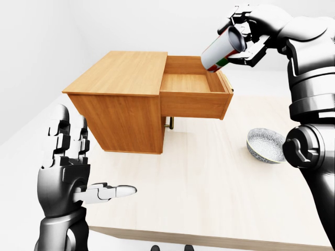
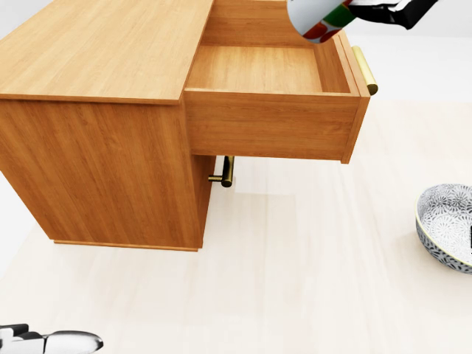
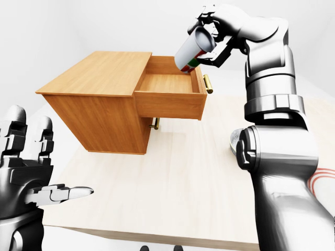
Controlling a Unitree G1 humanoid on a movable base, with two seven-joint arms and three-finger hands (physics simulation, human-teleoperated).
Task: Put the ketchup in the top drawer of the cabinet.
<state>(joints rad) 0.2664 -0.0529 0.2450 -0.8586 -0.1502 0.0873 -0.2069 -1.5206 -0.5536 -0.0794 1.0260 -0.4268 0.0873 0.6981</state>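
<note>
The ketchup bottle (image 1: 221, 50), white with a red and green label, hangs tilted over the right end of the open top drawer (image 1: 190, 83). My right hand (image 1: 246, 37) is shut round it from above, at the top right of the left-eye view. In the head view only the bottle's lower part (image 2: 317, 20) shows at the top edge, above the drawer's inside (image 2: 254, 68). The wooden cabinet (image 1: 123, 104) stands on the pale table (image 1: 209, 178). My left hand (image 1: 78, 172) is raised at the lower left with its fingers spread, holding nothing.
A patterned bowl (image 1: 266, 145) sits on the table to the right of the cabinet. A brass handle (image 2: 364, 70) runs along the drawer's right face, and a second brass handle (image 2: 226, 171) shows below on the shut lower drawer. The table's near edge (image 1: 199, 241) runs along the bottom.
</note>
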